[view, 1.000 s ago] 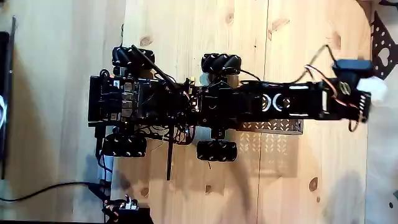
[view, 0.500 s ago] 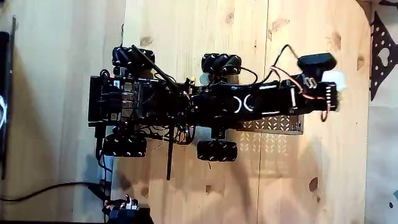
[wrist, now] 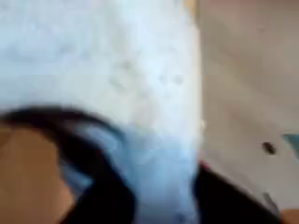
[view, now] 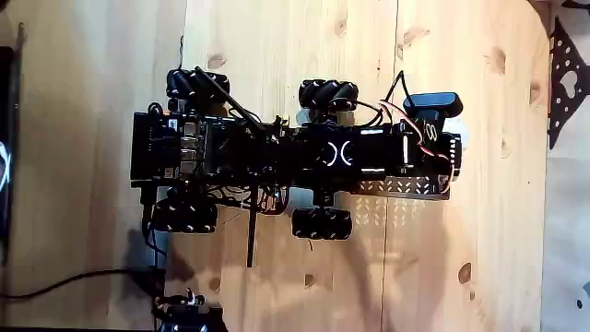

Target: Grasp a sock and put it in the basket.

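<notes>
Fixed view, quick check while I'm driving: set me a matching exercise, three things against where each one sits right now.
Things:
1. sock
2. heart-cutout plate
3. black cable

Places in the fixed view:
A. lower left
B. right edge
C. at the outer end of the arm, beside the wrist camera

Pairs: 1-C, 2-B, 3-A
</notes>
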`<state>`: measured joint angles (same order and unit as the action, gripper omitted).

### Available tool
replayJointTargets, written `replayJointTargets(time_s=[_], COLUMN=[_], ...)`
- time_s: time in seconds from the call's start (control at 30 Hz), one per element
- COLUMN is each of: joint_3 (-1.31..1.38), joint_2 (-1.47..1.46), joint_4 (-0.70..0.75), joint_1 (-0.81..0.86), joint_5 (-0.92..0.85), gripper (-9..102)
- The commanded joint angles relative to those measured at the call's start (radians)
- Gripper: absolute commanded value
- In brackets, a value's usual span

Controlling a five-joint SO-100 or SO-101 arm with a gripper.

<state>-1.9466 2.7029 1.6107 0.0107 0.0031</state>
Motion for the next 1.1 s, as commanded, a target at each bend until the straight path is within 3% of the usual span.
replayJointTargets(time_s=[0.0, 0.37, 0.67, 0.83, 0.9, 0.97, 1.07], joint_3=[-0.017, -0.247, -0.446, -0.581, -0.635, -0.676, -0.689], joint_2=[0.011, 0.147, 0.156, 0.209, 0.225, 0.249, 0.256], joint_4=[0.012, -0.035, -0.193, -0.259, -0.284, -0.316, -0.348], joint_1=[0.035, 0.141, 0.186, 0.201, 0.216, 0.245, 0.255], joint_5=[0.018, -0.021, -0.083, -0.135, -0.172, -0.173, -0.173], gripper=[0, 0, 0, 8, 17, 34, 39])
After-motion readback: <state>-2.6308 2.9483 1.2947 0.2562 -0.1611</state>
